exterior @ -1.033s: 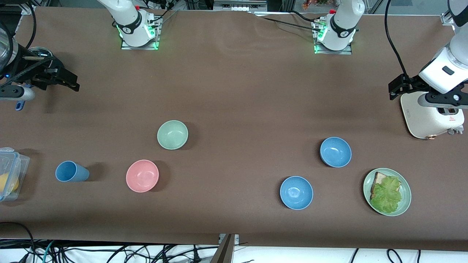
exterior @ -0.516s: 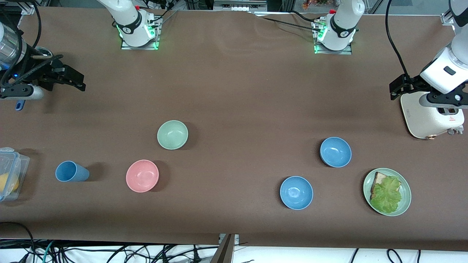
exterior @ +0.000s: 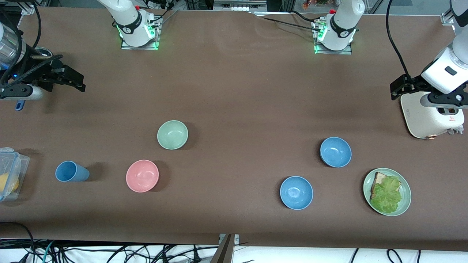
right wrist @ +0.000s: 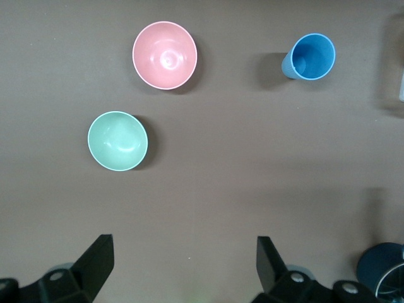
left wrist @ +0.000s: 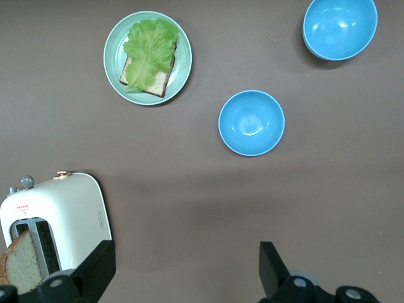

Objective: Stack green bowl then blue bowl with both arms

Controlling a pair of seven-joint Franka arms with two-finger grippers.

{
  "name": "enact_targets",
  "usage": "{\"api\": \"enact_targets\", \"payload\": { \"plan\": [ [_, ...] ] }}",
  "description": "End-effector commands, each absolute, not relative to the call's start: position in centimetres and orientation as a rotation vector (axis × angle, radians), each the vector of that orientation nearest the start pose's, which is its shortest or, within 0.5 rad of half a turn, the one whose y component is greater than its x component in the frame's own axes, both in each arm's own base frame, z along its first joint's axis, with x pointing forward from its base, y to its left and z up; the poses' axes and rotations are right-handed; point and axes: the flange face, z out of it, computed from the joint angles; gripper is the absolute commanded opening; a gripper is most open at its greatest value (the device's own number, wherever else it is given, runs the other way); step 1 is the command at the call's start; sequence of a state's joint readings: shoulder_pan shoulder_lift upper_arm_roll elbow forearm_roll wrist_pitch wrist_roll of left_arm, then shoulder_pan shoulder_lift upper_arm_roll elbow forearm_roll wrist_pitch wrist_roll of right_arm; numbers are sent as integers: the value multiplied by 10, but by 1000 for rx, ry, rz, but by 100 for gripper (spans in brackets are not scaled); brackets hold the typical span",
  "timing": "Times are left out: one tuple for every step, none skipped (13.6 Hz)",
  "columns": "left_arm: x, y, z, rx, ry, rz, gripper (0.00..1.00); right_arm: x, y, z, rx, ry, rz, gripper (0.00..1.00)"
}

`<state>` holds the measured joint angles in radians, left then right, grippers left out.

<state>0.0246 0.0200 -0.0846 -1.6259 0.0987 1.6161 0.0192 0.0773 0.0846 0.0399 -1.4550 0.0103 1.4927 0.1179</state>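
The brown bench (exterior: 234,91) carries everything, and both arms wait high at its two ends. The left tool (exterior: 396,87) hangs over the bench just beside a white toaster (exterior: 431,117), its fingers (left wrist: 95,268) spread wide with nothing between them; a slice of bread (left wrist: 22,262) stands in the toaster's slot. The right tool (exterior: 73,82) hangs over bare bench at the right arm's end, likewise wide open and empty, with a dark round thing (right wrist: 382,268) close by it that cannot be made out.

Well apart from the left tool, nearer the front camera, sits a pale green plate (exterior: 405,190) bearing bread and lettuce (exterior: 387,193). Between that tool and the middle of the bench rest two blue bowls: one blue bowl (exterior: 335,152) closer to the left tool, the second blue bowl (exterior: 296,192) nearer the camera.

The green bowl (exterior: 172,134) sits upright well clear of the right tool, toward the middle of the bench. The pink bowl (exterior: 142,175) lies near it, closer to the camera. A blue cup (exterior: 71,171) stands toward the right arm's end, and a clear plastic box (exterior: 9,171) sits at that bench edge.
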Motion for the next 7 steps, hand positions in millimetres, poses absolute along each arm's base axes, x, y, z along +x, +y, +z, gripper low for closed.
{"api": "enact_targets", "payload": {
  "plan": [
    [565,-21,598,-3035,141,47,100,570,67,630,-3120,8,54,100],
    [565,-21,598,-3035,141,47,100,570,67,630,-3119,5,55,100],
    [565,-21,598,-3035,139,46,100,570,68,629,-3120,5,57,100],
    [565,-21,598,-3035,141,49,100,570,68,629,-3122,10,57,100],
    [565,-21,597,-3036,141,51,100,570,68,628,-3122,10,59,100],
    [565,-21,598,-3035,141,49,100,573,68,626,-3120,13,59,100],
    [565,-21,597,-3034,141,51,100,573,68,626,-3120,18,52,100]
  ]
}}
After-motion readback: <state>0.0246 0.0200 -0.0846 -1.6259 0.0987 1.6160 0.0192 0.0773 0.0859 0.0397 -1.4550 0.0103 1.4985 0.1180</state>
